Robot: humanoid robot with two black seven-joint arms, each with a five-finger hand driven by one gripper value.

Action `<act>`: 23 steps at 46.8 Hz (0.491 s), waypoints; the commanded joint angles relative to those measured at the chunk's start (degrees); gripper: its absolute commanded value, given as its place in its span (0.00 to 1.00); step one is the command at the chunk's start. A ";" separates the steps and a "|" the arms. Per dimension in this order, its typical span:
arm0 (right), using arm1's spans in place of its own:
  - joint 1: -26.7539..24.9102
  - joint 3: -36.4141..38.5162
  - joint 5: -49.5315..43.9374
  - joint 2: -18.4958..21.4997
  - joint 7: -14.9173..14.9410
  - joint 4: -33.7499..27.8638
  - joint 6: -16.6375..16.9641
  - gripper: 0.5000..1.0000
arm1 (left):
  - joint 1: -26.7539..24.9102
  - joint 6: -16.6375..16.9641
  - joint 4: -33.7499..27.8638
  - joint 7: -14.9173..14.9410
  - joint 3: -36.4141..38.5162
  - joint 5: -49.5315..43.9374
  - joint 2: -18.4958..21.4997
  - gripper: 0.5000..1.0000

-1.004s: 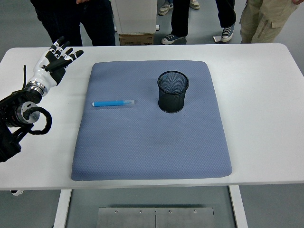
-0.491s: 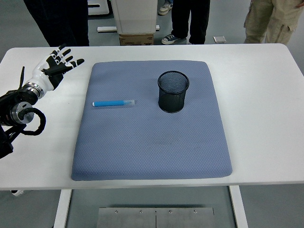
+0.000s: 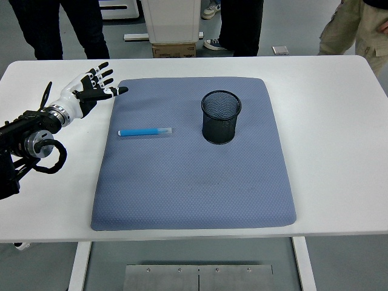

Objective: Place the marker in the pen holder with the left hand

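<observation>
A white table (image 3: 339, 121) carries a blue-grey mat (image 3: 194, 182) that covers most of its middle. The marker (image 3: 144, 131), blue with a pale end pointing toward 3 o'clock, lies flat on the mat's left part, at about 9 o'clock from the holder (image 3: 220, 116) and apart from it. The holder, a black mesh cup, stands upright on the mat's upper middle. The left hand (image 3: 91, 90) enters from the left edge and is above the table at the mat's upper left corner, at about 10 o'clock from the marker and clear of it; its fingers (image 3: 104, 71) are spread and extended toward 2 o'clock, and they hold nothing. A black cable (image 3: 45, 159) loops beside the forearm. Beyond the table's far edge, at 12 o'clock, stand the legs of several persons (image 3: 239, 27) and a white cabinet (image 3: 171, 21) above a cardboard box (image 3: 174, 50).
</observation>
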 commanded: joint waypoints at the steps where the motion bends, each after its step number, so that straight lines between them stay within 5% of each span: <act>1: 0.00 0.00 0.00 0.00 -0.03 0.00 0.00 1.00 | -1.70 -0.12 -0.41 -0.06 3.30 0.03 0.30 1.00; 23: 0.00 0.00 0.00 0.00 0.06 0.00 0.00 1.00 | -21.29 -1.17 -5.77 -0.59 38.98 0.47 0.74 1.00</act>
